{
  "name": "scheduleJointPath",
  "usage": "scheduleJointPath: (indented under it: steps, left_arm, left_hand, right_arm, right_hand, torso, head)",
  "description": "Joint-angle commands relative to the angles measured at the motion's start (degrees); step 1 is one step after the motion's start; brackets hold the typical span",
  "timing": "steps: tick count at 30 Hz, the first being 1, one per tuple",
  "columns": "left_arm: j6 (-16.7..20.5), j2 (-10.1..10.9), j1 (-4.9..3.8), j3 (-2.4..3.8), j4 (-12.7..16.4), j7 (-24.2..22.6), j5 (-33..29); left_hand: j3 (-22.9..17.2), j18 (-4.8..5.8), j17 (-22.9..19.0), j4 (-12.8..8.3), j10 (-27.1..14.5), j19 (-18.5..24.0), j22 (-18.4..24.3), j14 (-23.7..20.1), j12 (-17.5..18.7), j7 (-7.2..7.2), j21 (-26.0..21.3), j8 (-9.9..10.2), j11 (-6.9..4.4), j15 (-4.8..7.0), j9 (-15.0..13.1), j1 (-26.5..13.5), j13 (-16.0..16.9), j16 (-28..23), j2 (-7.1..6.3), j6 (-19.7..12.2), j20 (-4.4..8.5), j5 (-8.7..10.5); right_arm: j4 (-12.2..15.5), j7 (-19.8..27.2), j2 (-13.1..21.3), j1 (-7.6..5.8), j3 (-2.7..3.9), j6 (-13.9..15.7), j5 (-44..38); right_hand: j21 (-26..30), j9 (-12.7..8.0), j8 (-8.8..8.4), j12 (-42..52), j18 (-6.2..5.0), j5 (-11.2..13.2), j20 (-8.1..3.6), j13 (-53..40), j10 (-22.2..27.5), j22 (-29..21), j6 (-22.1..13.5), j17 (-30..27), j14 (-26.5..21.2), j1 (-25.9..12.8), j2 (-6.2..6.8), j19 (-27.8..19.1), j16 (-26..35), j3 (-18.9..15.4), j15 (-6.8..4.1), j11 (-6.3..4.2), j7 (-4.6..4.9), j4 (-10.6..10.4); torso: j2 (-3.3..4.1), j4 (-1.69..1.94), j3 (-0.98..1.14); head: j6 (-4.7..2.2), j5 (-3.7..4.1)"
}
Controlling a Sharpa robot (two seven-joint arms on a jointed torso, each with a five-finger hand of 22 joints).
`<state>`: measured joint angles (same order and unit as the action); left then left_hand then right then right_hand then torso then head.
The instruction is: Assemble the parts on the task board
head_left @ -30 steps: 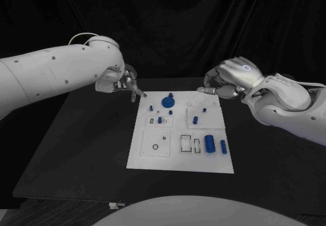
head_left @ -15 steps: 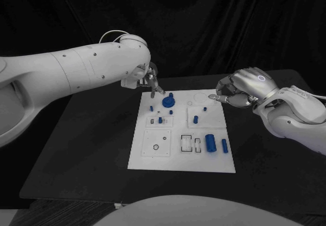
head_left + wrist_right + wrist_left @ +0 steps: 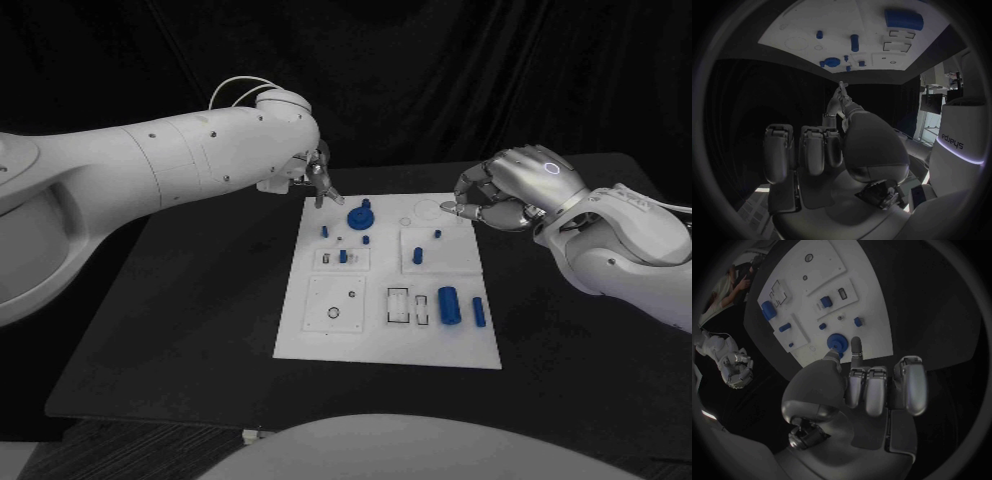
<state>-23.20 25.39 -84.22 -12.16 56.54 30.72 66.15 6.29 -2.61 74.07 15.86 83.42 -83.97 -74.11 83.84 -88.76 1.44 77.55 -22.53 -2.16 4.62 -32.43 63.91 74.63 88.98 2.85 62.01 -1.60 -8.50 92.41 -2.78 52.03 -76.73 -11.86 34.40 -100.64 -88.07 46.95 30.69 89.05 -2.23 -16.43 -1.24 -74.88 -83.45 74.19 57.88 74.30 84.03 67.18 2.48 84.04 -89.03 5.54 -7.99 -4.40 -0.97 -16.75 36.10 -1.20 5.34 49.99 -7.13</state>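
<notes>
The flat white plastic task board (image 3: pixel 387 310) looks smooth and matt on the matt black counter (image 3: pixel 188 310); small blue plastic parts (image 3: pixel 449 303) appear faintly glossy.

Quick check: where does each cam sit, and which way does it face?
Head view: on the head, looking down at the task board; both arms, left hand, right hand.
Left wrist view: behind the left hand, facing the board's far edge.
Right wrist view: behind the right hand, facing the board.
All three show the round blue part.

Left robot hand (image 3: pixel 309 178) nearer task board (image 3: pixel 389 345)
</notes>
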Motion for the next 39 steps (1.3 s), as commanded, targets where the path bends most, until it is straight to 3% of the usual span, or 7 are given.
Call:
scheduleJointPath:
  steps: [1, 8, 11, 14, 23, 39]
  left_arm:
    - [2.0, 0.1, 0.19, 0.05, -0.3, -0.8, 1.6]
    - [3.6, 0.1, 0.59, 0.05, -0.8, -1.3, 1.7]
    - [3.2, -0.2, 0.91, 0.05, -1.5, -1.4, 1.7]
    - [3.0, -0.4, 1.58, 0.05, -2.2, -1.7, 1.7]
    - [3.3, -0.6, 3.79, 0.06, -3.8, -2.0, 1.7]
    - [3.8, -0.2, 4.40, 0.06, -3.5, -3.0, 1.7]
  left_hand:
    - [-1.8, -0.06, 15.9, -0.8, 6.6, -1.3, -12.3, 6.2, -1.2, -0.13, 0.1, -0.9, -0.65, 1.10, -1.5, 0.7, 15.4, 1.0, -0.31, -1.4, 0.87, -0.31]
    - [-2.3, -0.01, 15.9, -1.0, 6.6, -1.4, -12.4, 6.2, -1.2, -0.10, 0.3, -1.0, -0.61, 1.06, -3.4, 1.1, 15.4, 1.0, -0.57, -2.0, 0.84, -1.07]
    - [-2.3, -0.01, 15.9, -0.8, 6.6, -1.4, -12.4, 6.2, -1.2, -0.09, 0.3, -1.0, -0.61, 1.06, -3.8, 0.9, 15.4, 1.0, -0.59, -2.0, 0.83, -1.06]
    - [-2.4, -0.02, 15.9, -0.7, 6.6, -1.4, -12.4, 6.2, -1.2, -0.07, 0.3, -0.9, -0.59, 1.05, -4.0, 0.7, 15.4, 1.0, -0.57, -2.1, 0.83, -1.06]
    - [-2.4, 0.03, 15.9, -0.6, 6.6, -1.5, -12.4, 6.2, -1.2, -0.05, 0.5, -0.8, -0.58, 1.04, -4.2, 0.6, 15.4, 1.0, -0.52, -2.3, 0.83, -1.08]
    - [-2.5, 0.03, 15.9, -0.4, 6.6, -1.5, -12.5, 6.2, -1.2, -0.16, 0.5, -0.9, -0.64, 1.06, -4.9, 0.4, 15.4, 1.0, -0.63, -1.9, 0.83, -1.19]
  right_arm:
    - [-0.1, -0.4, -0.1, 0.27, 0.04, -0.1, 0.1]
    - [-0.2, -0.2, -0.2, 0.80, 0.04, -0.4, 0.1]
    - [-0.2, -0.1, -0.3, 0.97, 0.04, -0.5, 0.1]
    - [-0.3, -0.1, -0.4, 1.06, 0.04, -0.5, 0.1]
    - [-0.4, 0.0, -0.6, 1.20, 0.04, -0.8, 0.1]
    - [-0.7, -0.2, -0.9, 1.42, 0.04, -1.4, 0.1]
  right_hand:
    - [0.7, 1.0, 1.01, 1.0, 1.47, -1.5, -0.25, -15.1, -6.5, 14.8, -0.9, 15.4, 5.9, 1.0, -0.14, 4.4, -0.9, 1.6, -0.19, -0.21, -0.13, 0.2]
    - [0.8, 1.2, 0.76, 1.0, 1.46, -2.2, -0.28, -15.1, -6.5, 14.8, -1.3, 15.4, 5.9, 1.4, -0.24, 4.4, -0.9, 1.9, -0.20, -0.21, -0.11, 0.2]
    - [0.8, 1.3, 0.71, 1.0, 1.45, -2.4, -0.29, -15.1, -6.5, 14.8, -1.4, 15.4, 5.9, 1.5, -0.24, 4.4, -0.8, 2.0, -0.21, -0.21, -0.10, 0.2]
    - [0.8, 1.4, 0.64, 1.0, 1.45, -2.7, -0.29, -15.1, -6.5, 14.8, -1.4, 15.3, 5.9, 1.6, -0.26, 4.4, -0.8, 2.1, -0.21, -0.20, -0.10, 0.2]
    - [0.8, 1.4, 0.59, 1.0, 1.45, -3.1, -0.30, -15.1, -6.5, 14.8, -1.4, 15.4, 5.9, 1.7, -0.26, 4.4, -0.8, 2.2, -0.21, -0.19, -0.10, 0.2]
    - [0.8, 1.5, 0.56, 1.0, 1.45, -3.2, -0.30, -15.1, -6.5, 14.8, -1.4, 15.4, 5.9, 1.7, -0.29, 4.4, -0.8, 2.2, -0.21, -0.16, -0.09, 0.2]
  torso:
    - [0.13, -0.12, -0.04]
    - [0.45, -0.11, -0.21]
    - [0.50, 0.01, -0.39]
    - [0.36, 0.08, -0.42]
    - [0.12, 0.27, -0.82]
    - [0.15, 0.36, -0.96]
  head:
    - [0.01, -0.74]
    - [0.01, -1.26]
    - [0.01, -1.38]
    - [0.01, -1.31]
    - [0.01, -1.00]
    - [0.01, -1.11]
